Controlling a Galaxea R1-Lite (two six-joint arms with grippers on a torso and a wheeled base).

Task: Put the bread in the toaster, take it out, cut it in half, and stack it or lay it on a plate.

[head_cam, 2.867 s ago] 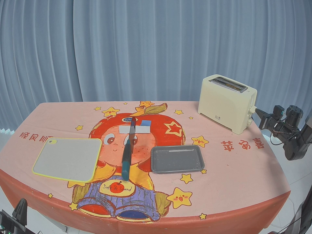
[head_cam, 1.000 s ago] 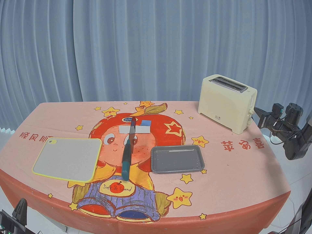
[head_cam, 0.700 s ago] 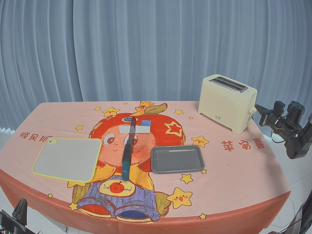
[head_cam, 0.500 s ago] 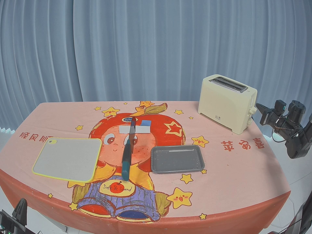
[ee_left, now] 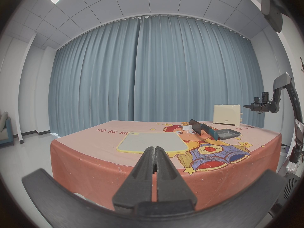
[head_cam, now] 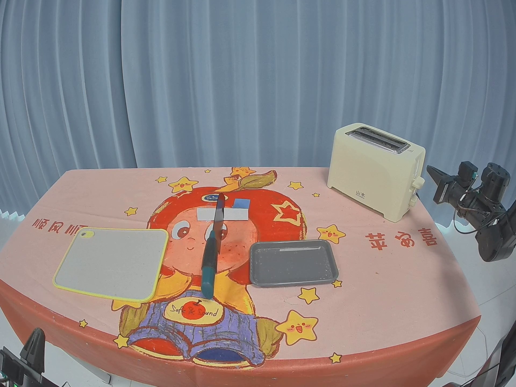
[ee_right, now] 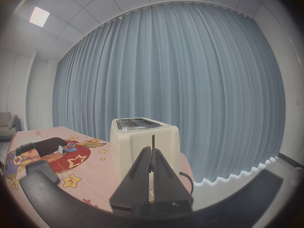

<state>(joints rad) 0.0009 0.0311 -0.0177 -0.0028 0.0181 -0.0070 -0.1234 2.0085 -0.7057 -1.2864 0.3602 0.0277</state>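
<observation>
Our left gripper [ee_left: 155, 155] and right gripper [head_cam: 431, 173] are pinched shut, the right one beside the toaster [head_cam: 373, 173]; we think lifting out, cutting and plating are left.

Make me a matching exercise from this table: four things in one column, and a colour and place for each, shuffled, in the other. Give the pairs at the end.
Column one
1. toaster
2. cutting board
3. knife
4. tray

Column two
A. dark grey, lying just right of the knife
B. cream, at the far right of the table
C. yellow-edged, at the near left
D. teal-handled, lying between the cutting board and the tray

Pairs: 1-B, 2-C, 3-D, 4-A
</observation>
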